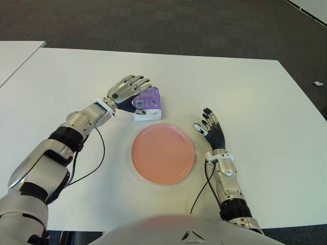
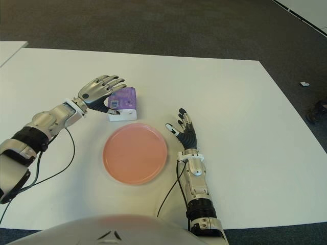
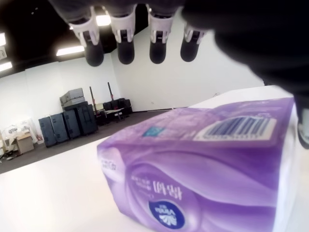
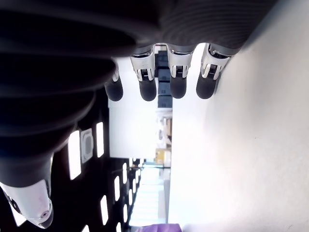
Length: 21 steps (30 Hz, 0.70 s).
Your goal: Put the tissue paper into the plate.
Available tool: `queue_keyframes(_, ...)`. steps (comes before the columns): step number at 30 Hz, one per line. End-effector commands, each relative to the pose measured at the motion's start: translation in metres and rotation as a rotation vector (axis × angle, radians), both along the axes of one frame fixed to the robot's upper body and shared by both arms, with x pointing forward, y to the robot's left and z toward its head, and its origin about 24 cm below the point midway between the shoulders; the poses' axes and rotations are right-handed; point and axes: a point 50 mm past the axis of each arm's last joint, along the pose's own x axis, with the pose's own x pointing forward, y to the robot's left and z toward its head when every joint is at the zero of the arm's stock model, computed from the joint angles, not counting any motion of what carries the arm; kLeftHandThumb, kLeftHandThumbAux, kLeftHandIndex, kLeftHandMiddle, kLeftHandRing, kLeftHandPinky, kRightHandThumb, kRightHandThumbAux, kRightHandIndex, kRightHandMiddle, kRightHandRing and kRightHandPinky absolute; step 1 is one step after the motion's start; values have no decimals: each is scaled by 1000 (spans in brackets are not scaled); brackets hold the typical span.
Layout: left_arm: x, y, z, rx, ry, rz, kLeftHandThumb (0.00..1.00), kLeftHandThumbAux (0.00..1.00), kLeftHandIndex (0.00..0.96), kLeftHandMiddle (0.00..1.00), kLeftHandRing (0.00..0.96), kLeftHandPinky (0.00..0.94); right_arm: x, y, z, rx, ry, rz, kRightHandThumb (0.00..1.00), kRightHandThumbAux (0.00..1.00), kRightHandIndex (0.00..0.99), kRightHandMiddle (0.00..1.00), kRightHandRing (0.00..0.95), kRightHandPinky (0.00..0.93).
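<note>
Left hand (image 1: 125, 91) over the tissue pack (image 1: 148, 102), fingers (image 3: 125, 50) spread, not gripping yet, set to grasp. Plate (image 1: 163, 153) just beside. Right hand (image 1: 210, 127) beside the plate, fingers extended, empty.

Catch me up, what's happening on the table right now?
The left hand is over the purple tissue pack, fingers spread above it and not yet closed. The pack sits on the white table just beyond the empty pink plate. The right hand is open and idle, to the plate's right.
</note>
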Motion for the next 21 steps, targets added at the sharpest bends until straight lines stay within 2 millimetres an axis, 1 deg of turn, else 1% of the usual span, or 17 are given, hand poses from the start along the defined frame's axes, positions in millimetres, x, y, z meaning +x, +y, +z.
queue_keyframes(1, 1, -2, -4, 15, -10, 1, 58, 368, 0, 0, 0, 0, -29, -2, -38, 14, 205, -15, 0, 650, 0, 0, 0, 0)
queue_keyframes(21, 1, -3, -6, -21, -80, -13, 65, 383, 0, 0, 0, 0, -32, -1, -37, 20, 217, -9, 0, 635, 0, 0, 0, 0)
